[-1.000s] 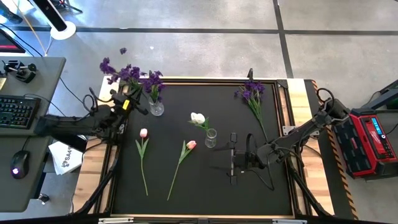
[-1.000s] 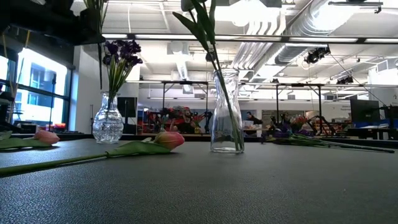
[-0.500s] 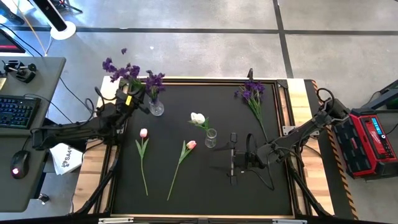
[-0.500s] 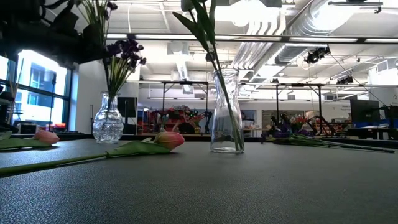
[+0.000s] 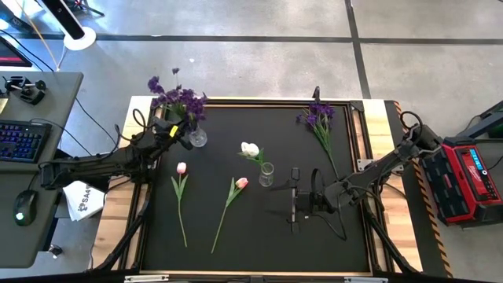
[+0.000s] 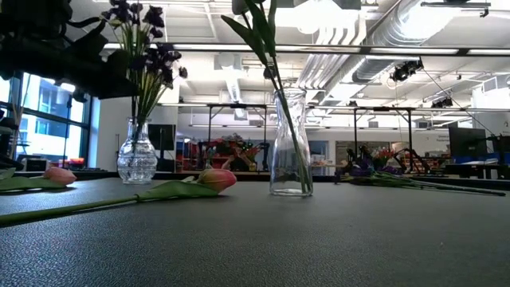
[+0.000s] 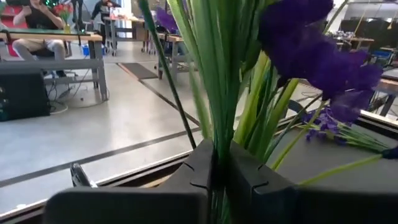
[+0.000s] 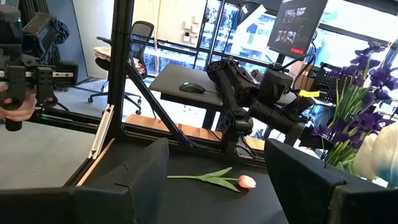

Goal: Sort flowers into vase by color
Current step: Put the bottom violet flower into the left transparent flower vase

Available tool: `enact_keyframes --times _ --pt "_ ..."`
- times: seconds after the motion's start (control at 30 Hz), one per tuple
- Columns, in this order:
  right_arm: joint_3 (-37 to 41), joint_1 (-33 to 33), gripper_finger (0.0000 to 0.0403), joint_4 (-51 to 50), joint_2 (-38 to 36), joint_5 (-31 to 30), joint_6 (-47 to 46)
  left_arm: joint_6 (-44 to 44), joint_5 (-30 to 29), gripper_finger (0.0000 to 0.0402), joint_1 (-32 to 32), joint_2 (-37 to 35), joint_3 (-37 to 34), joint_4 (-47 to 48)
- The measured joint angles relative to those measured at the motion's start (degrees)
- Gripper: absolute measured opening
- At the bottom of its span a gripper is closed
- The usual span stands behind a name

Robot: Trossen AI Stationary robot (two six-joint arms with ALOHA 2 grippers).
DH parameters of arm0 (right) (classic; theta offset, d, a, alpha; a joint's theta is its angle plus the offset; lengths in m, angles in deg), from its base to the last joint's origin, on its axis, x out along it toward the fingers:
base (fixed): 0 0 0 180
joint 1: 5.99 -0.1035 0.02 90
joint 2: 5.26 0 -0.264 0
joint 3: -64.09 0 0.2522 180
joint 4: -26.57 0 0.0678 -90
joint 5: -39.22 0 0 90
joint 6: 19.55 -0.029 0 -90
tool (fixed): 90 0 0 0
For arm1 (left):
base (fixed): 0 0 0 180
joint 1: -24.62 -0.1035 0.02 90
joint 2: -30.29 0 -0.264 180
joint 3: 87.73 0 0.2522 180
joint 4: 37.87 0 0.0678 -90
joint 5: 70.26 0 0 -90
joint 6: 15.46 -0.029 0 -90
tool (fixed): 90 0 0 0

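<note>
Now purple flowers (image 5: 174, 97) pinched upright in left tool (image 5: 174, 130), above round vase (image 5: 197, 137).

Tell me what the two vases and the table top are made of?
Both look like clear glass. The round vase has a cut, sparkly pattern. The tall bottle vase is smooth; the stem shows through it. The table top looks like matte black rubbery matting, judging by its fine pebbled grain.
</note>
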Motion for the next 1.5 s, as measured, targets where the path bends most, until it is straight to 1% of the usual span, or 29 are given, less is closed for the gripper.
enact_keyframes --times 0.13,0.47,0.7,0.8,0.93,1.0,1.1,1.2,1.33,1.5 --pt "0.0 0.0 0.0248 0.0 0.0 0.0 0.0 0.7 0.0 0.0036 0.0 0.0 0.0 0.5" --pt "0.0 0.0 0.0248 0.0 0.0 0.0 0.0 0.6 0.3 0.0113 0.0 -0.1 0.2 3.4" --pt "0.0 0.0 0.0248 0.0 0.0 0.0 0.0 2.1 0.6 0.0138 0.1 -0.1 7.3 17.3" --pt "0.0 0.0 0.0248 0.0 0.0 0.0 0.0 2.2 2.2 0.0140 0.3 -0.1 10.6 21.7" --pt "0.0 0.0 0.0248 0.0 0.0 0.0 0.0 2.6 4.3 0.0140 0.9 -0.1 14.5 26.4" --pt "0.0 0.0 0.0248 0.0 0.0 0.0 0.0 2.7 4.5 0.0140 1.3 -0.1 16.1 27.7" --pt "0.0 0.0 0.0248 0.0 0.0 0.0 0.0 2.6 4.5 0.0140 1.5 -0.1 17.4 27.9" --pt "0.0 0.0 0.0248 -0.1 0.0 0.0 0.0 1.6 4.5 0.0129 1.6 -0.1 17.7 27.8" --pt "0.0 0.0 0.0248 -0.1 0.0 0.0 0.0 1.6 4.3 0.0093 1.6 -0.1 17.7 28.0" --pt "0.0 0.0 0.0248 -0.2 0.0 0.0 0.0 2.6 4.3 0.0026 1.6 0.7 17.7 27.9"
